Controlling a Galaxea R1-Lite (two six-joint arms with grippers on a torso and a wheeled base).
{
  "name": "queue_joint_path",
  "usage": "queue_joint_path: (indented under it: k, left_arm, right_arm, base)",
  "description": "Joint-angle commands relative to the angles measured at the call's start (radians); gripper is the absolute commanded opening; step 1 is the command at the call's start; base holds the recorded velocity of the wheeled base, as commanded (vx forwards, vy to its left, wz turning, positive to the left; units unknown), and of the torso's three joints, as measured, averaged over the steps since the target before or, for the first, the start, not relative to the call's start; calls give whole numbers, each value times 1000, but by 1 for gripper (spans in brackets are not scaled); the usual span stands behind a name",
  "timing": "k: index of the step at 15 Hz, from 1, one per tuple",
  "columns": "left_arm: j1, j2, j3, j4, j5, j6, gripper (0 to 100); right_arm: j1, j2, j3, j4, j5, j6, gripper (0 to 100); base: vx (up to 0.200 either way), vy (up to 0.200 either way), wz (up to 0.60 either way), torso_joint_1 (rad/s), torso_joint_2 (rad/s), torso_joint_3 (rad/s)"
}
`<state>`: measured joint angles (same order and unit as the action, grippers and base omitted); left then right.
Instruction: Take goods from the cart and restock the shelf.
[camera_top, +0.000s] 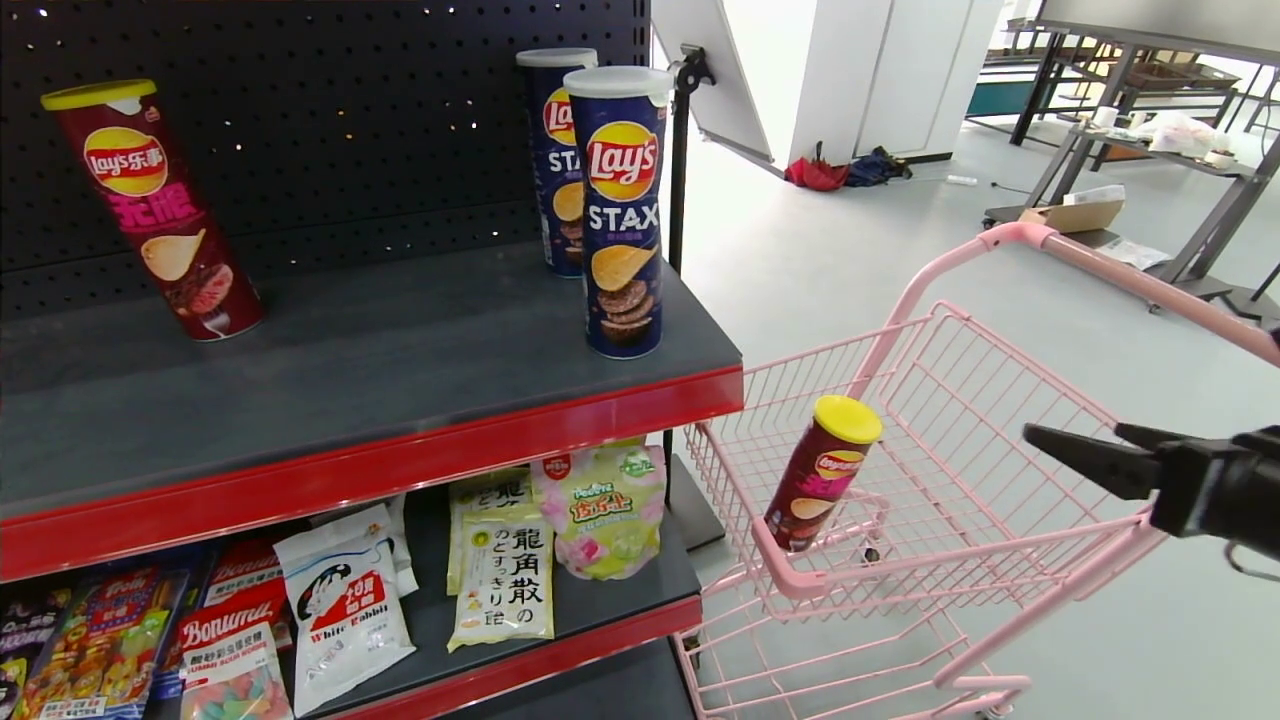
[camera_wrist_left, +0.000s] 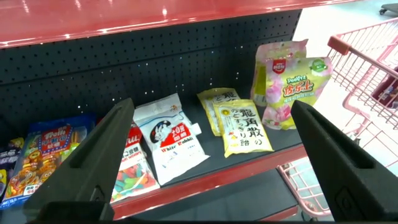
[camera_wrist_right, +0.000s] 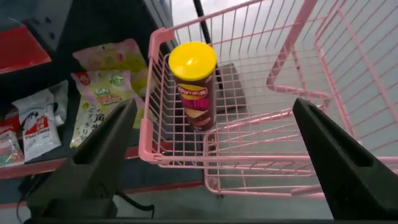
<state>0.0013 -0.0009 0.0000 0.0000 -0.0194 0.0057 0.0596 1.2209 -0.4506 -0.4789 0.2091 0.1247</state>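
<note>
1. Head view: the pink cart (camera_top: 790, 582) stands just beside the right end of the shelf (camera_top: 400, 350). A maroon chips can (camera_top: 822, 475) with a yellow lid leans in the cart's corner nearest the shelf. On the shelf's top board, a red chips can (camera_top: 150, 210) tilts at the rear left, and two blue chips cans (camera_top: 622, 210) stand upright at the right edge. The right end effector (camera_top: 1072, 432) hangs over the cart's opposite side.
2. Left wrist view: the left end effector (camera_wrist_left: 212, 106) has its fingers wide apart and holds nothing. It faces the lower board, where a white candy bag (camera_wrist_left: 171, 140) and a lozenge bag (camera_wrist_left: 244, 127) lie.
3. Right wrist view: the right end effector's fingers are spread apart and hold nothing. They point toward the maroon chips can, which stands in the cart's corner.
</note>
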Motion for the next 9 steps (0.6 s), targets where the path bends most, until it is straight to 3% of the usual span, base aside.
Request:
queue_joint_path:
  k: [1, 9]
  left_arm:
    - [0, 1, 0, 0, -1, 0, 100]
    - [0, 1, 0, -2, -1, 2, 100]
  right_arm:
    - [25, 281, 27, -118, 32, 12, 100]
    - [131, 555, 30, -326, 24, 4, 100]
  base:
    - [0, 0, 0, 0, 0, 0]
    - [0, 0, 0, 0, 0, 0]
